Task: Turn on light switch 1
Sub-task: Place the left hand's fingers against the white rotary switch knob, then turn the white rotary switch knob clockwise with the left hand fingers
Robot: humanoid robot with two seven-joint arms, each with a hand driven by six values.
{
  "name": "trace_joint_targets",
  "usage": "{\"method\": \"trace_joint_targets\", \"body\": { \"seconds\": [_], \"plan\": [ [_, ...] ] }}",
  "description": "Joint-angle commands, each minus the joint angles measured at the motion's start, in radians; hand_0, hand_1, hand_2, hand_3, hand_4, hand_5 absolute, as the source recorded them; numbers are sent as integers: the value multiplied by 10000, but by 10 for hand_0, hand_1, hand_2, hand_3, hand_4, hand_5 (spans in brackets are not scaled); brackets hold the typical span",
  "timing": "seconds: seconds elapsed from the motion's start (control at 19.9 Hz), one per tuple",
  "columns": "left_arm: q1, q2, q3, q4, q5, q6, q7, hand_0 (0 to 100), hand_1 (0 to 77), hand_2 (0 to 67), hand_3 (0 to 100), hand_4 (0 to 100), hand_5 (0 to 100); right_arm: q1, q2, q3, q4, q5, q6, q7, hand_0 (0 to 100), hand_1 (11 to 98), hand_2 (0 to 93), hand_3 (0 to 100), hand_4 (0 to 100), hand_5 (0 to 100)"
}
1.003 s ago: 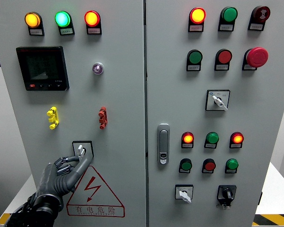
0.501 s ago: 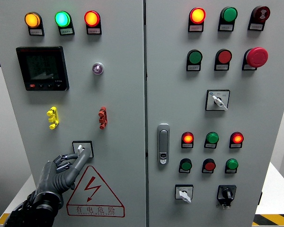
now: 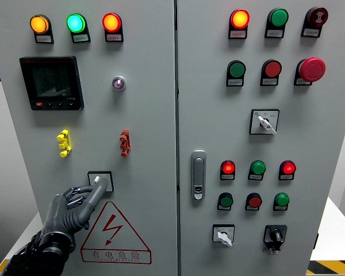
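Head view shows a grey control cabinet [image 3: 144, 115] with two doors, and the left hand [image 3: 75, 210] reaches up from the lower left corner to the small rotary switch [image 3: 100, 180] on the left door. This switch sits in a square black frame, just above the red warning triangle [image 3: 115, 233] and below the yellow clip [image 3: 64, 142] and the red clip [image 3: 124, 143]. The hand is mostly clenched: one finger is stretched forward and its tip lies on the white knob of the switch, while the other fingers are curled under it and hold nothing. The right hand is not visible. I judge that the knob is small, hard and rigid, probably plastic, and that it turns against a spring or a click, so it needs a firm but short twist, not a strong push. It looks smooth, so one fingertip could slip off it. A better place to take it is on the two flat sides of the little lever, pinched between thumb and finger, or to press sideways on the end of the lever, where the leverage is greatest. The panel itself is stiff and will not give way. From this view I cannot tell whether the switch is already in its on position.
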Motion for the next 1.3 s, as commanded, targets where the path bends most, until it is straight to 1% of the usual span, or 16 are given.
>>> {"method": "trace_joint_targets", "body": {
  "seconds": [0.0,0.1,0.15,0.3,0.35,0.45,0.5,0.55,0.6,0.65,0.75,0.8,0.9,1.1,1.15,1.25],
  "plan": [
    [-2,3,14,-9,0,-7,42,0,555,456,905,1000,999,0,6,7,0,0,2,0,0,193,0,197,194,105],
    [-2,18,-1,6,0,-7,57,0,565,457,906,1000,999,0,6,8,0,0,2,0,0,194,0,197,194,105],
    [-2,3,-1,6,0,-7,57,0,573,457,906,1000,1000,0,-9,-8,0,0,2,0,0,195,0,197,194,105],
    [-63,18,14,6,0,-7,72,0,566,458,907,1000,1000,0,6,-8,0,0,2,0,0,196,0,197,194,105],
    [-63,18,14,6,0,-7,103,0,564,458,907,1000,1000,0,-9,-8,0,0,2,0,0,197,0,197,194,105],
    [-78,18,14,6,0,-7,103,0,561,458,908,1000,1000,0,-9,-8,0,0,2,0,0,197,0,197,194,105],
    [-78,18,45,6,0,-7,118,11,559,458,908,1000,1000,0,-9,-8,0,0,2,0,0,197,0,197,194,105],
    [-78,18,76,6,0,-7,119,22,558,458,908,1000,1000,0,6,7,0,0,2,0,0,198,0,197,194,105],
    [-78,18,76,6,0,-7,119,46,558,458,908,1000,1000,0,-9,-8,0,0,2,0,0,198,0,197,194,105],
    [-78,18,76,6,0,-7,119,77,557,458,908,1000,1000,0,6,-8,0,0,-13,0,0,198,0,197,194,105],
    [-78,18,91,7,0,-7,134,102,555,459,908,1000,1000,0,6,-8,0,0,-13,0,0,198,0,197,194,105],
    [-78,18,91,22,0,-7,134,119,553,459,908,1000,1000,0,-9,7,0,0,-13,0,0,198,0,197,194,105],
    [-79,33,91,22,0,-7,134,142,550,459,908,1000,1000,0,6,-8,0,0,-13,0,0,198,0,197,194,105],
    [-155,64,91,68,0,-7,317,160,545,459,908,1000,1000,0,6,7,0,0,2,0,0,186,0,197,194,105],
    [-170,95,91,68,0,-7,333,167,543,459,908,1000,1000,0,-9,8,0,0,2,0,0,195,0,197,194,105],
    [-201,95,91,68,0,-7,348,178,537,460,908,1000,1000,0,-9,-8,0,0,2,0,0,185,0,197,194,105]
  ]
}}
